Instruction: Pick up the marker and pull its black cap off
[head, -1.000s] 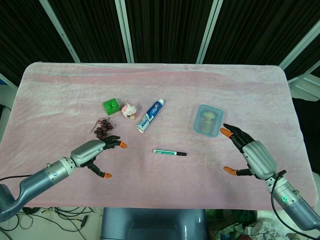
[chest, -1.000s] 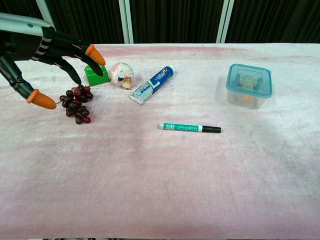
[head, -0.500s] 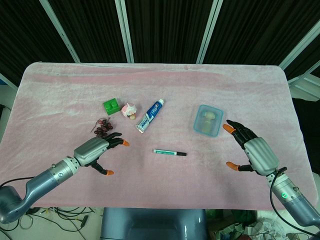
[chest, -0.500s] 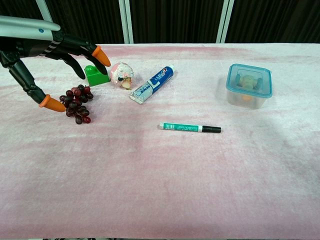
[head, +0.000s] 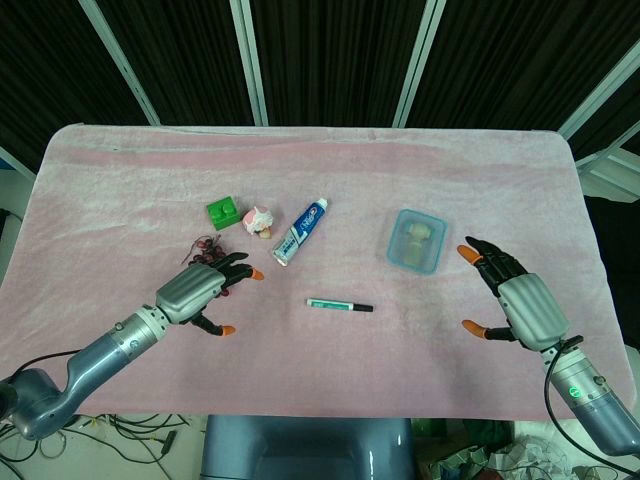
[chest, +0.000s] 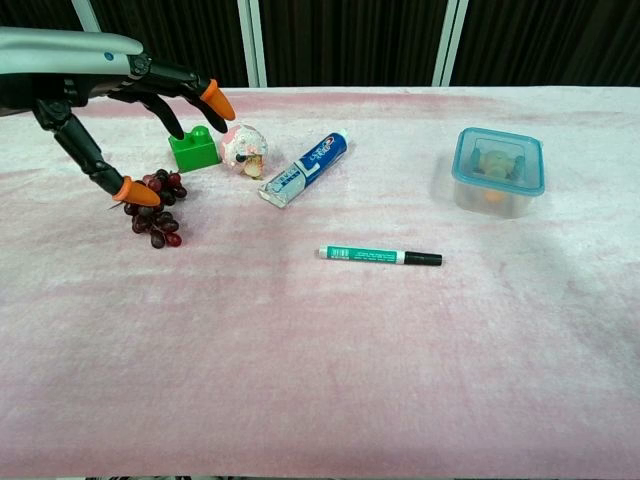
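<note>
The marker (head: 339, 305) (chest: 379, 256) lies flat on the pink cloth, a green-and-white barrel with its black cap (head: 363, 308) (chest: 424, 259) pointing right. My left hand (head: 201, 289) (chest: 120, 95) hovers open to the marker's left, fingers spread above the grapes, holding nothing. At the table's right side, clear of the marker, my right hand (head: 517, 301) is open with its fingers spread; the chest view does not show it.
A bunch of dark grapes (head: 205, 259) (chest: 153, 207), a green block (head: 223, 212) (chest: 193, 150), a small pink-white toy (head: 259, 220) (chest: 244, 148) and a toothpaste tube (head: 301, 230) (chest: 304, 168) lie behind the marker. A blue-lidded box (head: 416, 240) (chest: 497, 171) stands at the right.
My left hand has moved right and forward, toward the marker and over the grapes. My right hand has drifted a little further right. The marker has not moved.
</note>
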